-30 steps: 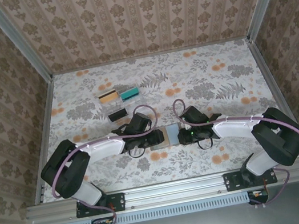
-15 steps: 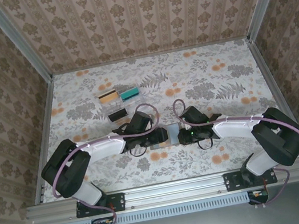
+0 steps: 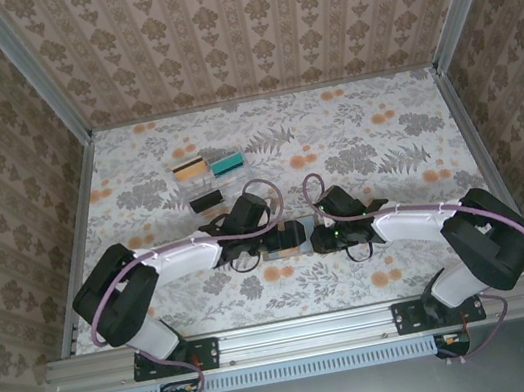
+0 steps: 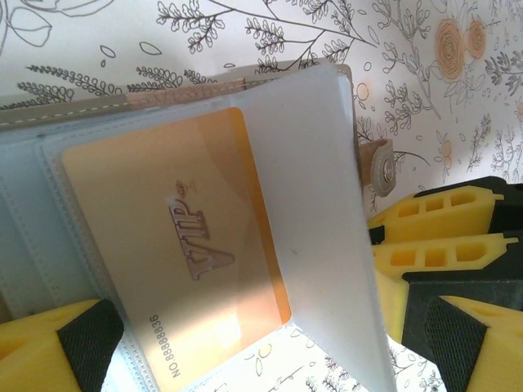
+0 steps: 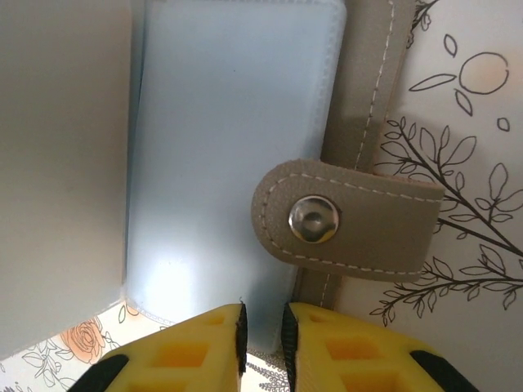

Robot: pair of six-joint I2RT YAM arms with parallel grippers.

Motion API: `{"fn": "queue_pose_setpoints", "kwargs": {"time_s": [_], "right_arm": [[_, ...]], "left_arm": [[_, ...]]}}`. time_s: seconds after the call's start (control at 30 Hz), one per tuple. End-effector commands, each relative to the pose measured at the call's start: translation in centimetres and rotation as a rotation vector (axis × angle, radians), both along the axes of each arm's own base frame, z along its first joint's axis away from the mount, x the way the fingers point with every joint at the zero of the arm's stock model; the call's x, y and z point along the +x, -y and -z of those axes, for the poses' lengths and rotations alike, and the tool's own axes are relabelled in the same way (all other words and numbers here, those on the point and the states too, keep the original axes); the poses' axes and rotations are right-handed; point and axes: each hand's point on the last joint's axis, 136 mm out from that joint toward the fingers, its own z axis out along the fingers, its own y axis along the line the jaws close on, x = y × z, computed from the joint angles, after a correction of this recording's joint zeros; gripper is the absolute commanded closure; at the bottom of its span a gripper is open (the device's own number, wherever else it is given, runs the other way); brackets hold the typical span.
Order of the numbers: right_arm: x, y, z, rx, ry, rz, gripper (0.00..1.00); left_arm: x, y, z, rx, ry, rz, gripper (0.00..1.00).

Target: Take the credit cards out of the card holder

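Observation:
The card holder (image 3: pixel 286 238) lies open on the table between both grippers. Its grey-brown cover and snap tab (image 5: pixel 347 220) show in the right wrist view. A gold VIP credit card (image 4: pixel 176 253) sits inside a clear sleeve, and next to it a frosted sleeve page (image 4: pixel 319 204) stands up at an angle. My left gripper (image 4: pixel 270 347) is wide open, its yellow fingers (image 4: pixel 57 347) straddling the holder with nothing pinched. My right gripper (image 5: pixel 261 335) is nearly closed on the near edge of the bluish inner panel (image 5: pixel 221 147); its fingers (image 4: pixel 433 220) also appear beside the tab (image 4: pixel 377 167).
At the back left a clear plastic tray (image 3: pixel 209 183) holds a tan card (image 3: pixel 191 167), a teal card (image 3: pixel 228 164) and a black card (image 3: pixel 206 202). Patterned walls and metal rails bound the floral table (image 3: pixel 383 134) on three sides.
My left gripper has opened wide and shifted slightly right over the holder. The bluish panel still lies flat, and the gold card now shows. The right arm has barely moved.

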Motion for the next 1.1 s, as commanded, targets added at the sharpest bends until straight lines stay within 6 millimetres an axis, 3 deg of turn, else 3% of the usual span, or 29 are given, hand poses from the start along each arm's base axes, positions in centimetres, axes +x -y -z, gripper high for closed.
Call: {"fn": "queue_pose_setpoints", "kwargs": {"time_s": [0.0,0.4,0.67,0.8,1.07], "right_arm": [[-1.2,0.9,1.3,-0.046,-0.043,0.009,0.75],[-1.1,1.6,0.8,-0.072,-0.027,0.023,0.72],[-0.3,4.1,-2.2,-0.066,0.055,0.091,0.64],[0.0,4.1,-3.4,-0.044,0.079,0.099,0.62],[0.2,3.7,-3.8,-0.031,0.082,0.095,0.56]], "left_arm": [[0.0,1.5,-2.1,-0.071,0.041,0.047,0.00],[0.2,0.8,-1.7,-0.038,0.039,0.027,0.00],[0.1,0.8,-1.4,-0.035,0.031,0.031,0.00],[0.1,1.1,-1.4,-0.043,0.028,0.039,0.00],[0.2,1.5,-2.4,-0.054,0.050,0.061,0.00]]}}
